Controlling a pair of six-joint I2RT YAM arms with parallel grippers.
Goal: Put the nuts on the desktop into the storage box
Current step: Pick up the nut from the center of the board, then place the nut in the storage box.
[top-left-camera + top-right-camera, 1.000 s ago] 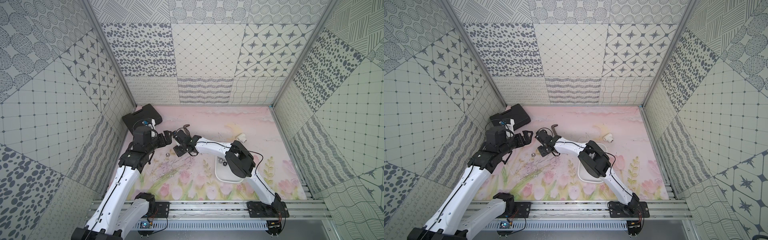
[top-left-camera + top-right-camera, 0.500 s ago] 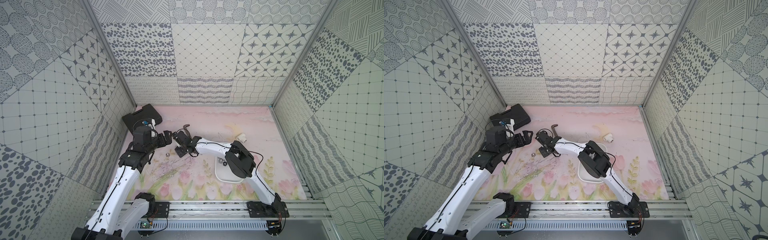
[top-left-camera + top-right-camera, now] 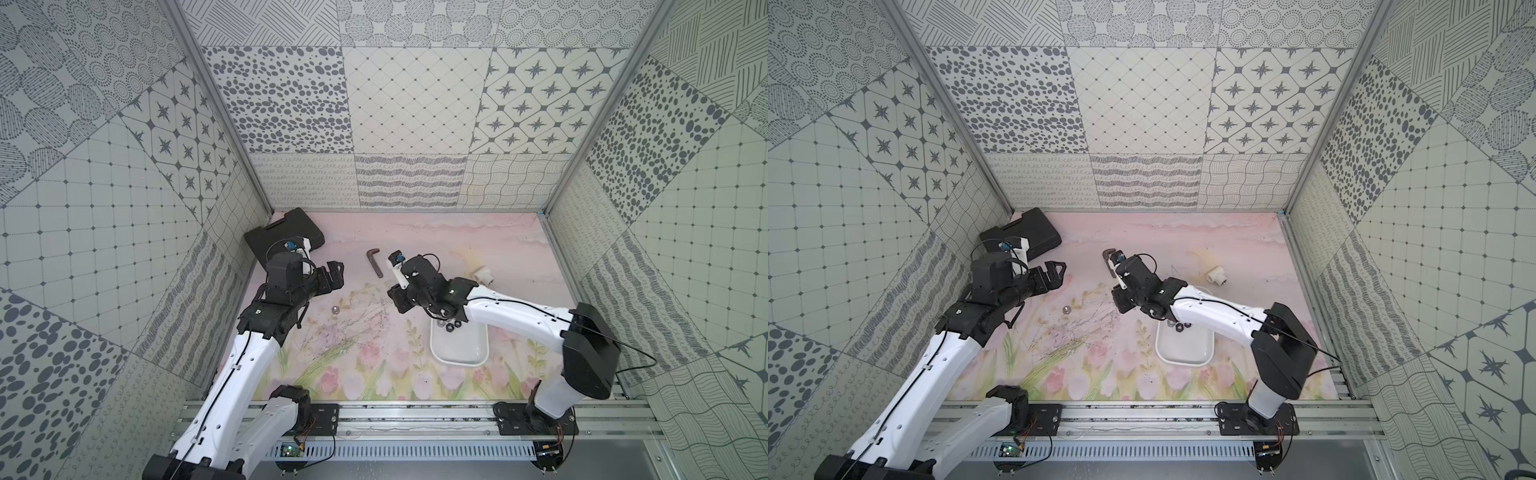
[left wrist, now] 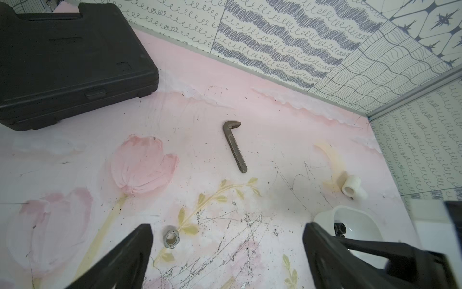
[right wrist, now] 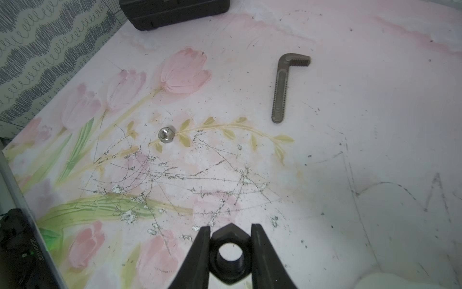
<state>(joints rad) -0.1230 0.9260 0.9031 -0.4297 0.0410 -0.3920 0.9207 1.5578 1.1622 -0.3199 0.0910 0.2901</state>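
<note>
My right gripper (image 5: 231,228) has just squeezed shut, and now it pinches a black nut (image 5: 231,236) between its two fingers. A second ago its fingers were wider apart and it was farther from the white tray (image 3: 457,362). Now it has pulled back a little toward the tray, and the nut looks lifted off the desktop (image 3: 374,365).

That means one more nut is picked up. I think the next job is to carry it over the tray and let go.

A few black nuts (image 3: 449,326) already lie in the tray, at the end under my right arm. One shiny silver nut (image 3: 333,309) sits on the desktop, well away from the tray, past the right gripper. My left gripper (image 4: 226,226) hangs near that silver nut with its fingers wide apart and holds nothing. After this drop, that is the only nut I can see left on the desktop.
</note>
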